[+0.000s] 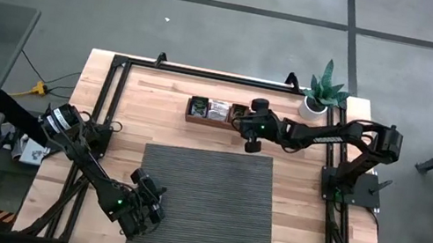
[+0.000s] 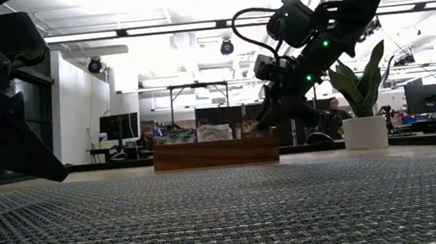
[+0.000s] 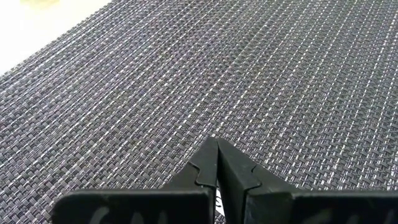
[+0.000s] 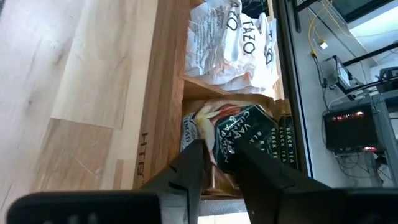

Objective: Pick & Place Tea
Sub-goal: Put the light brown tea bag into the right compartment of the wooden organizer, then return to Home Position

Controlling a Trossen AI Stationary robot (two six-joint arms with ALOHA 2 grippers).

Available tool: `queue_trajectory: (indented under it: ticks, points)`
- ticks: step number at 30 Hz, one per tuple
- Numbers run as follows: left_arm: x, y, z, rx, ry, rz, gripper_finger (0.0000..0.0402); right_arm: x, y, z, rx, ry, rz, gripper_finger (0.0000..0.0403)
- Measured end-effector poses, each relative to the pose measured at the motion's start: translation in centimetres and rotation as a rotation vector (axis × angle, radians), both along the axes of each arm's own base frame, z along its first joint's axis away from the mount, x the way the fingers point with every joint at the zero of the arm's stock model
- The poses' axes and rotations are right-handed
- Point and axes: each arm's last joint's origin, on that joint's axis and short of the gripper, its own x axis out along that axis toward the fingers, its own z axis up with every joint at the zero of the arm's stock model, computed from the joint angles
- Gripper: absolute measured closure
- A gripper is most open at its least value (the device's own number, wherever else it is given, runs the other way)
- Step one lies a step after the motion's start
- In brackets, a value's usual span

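1. Tea sachets [image 4: 239,134] sit in the wooden box [image 1: 218,113] beyond the mat [image 1: 207,200].
2. Right gripper [image 4: 217,163], part open, straddles a dark sachet: picking step, nothing held yet.
3. Next: close, lift clear.
4. Left gripper [image 3: 216,163] rests closed, empty, over the mat.

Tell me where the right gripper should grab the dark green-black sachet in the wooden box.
Probably by its top edge, coming straight down from above. The dark sachet stands on edge among others in the wooden box, whose walls block the sides, so only the upper rim is free. The right gripper is already there, one finger on each face. The left gripper hovers shut over the mat.
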Motion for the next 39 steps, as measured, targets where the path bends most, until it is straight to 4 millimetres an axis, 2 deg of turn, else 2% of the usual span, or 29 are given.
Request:
queue_trajectory:
  ticks: [13, 21, 30, 35, 39]
  points:
    - [0.0, 0.0, 0.0, -0.007, 0.003, 0.000, 0.0401, -0.1, -0.2, 0.0, 0.004, -0.014, -0.060, 0.0250]
    - [0.0, 0.0, -0.1, -0.018, 0.016, -0.002, 0.0401, -0.2, 0.1, 0.6, 0.001, -0.043, -0.100, 0.0242]
    - [0.0, 0.1, 0.0, 0.018, -0.002, -0.002, 0.0401, -1.4, 1.3, 2.9, 0.120, -0.097, -0.128, 0.0269]
    - [0.0, 0.2, 0.2, 0.089, -0.022, -0.026, 0.0401, -2.8, 2.1, 4.9, 0.191, -0.118, -0.113, 0.0309]
    - [0.0, 0.5, 1.2, 0.184, -0.080, -0.032, 0.0401, -4.3, 2.8, 6.5, 0.279, -0.135, -0.096, 0.0354]
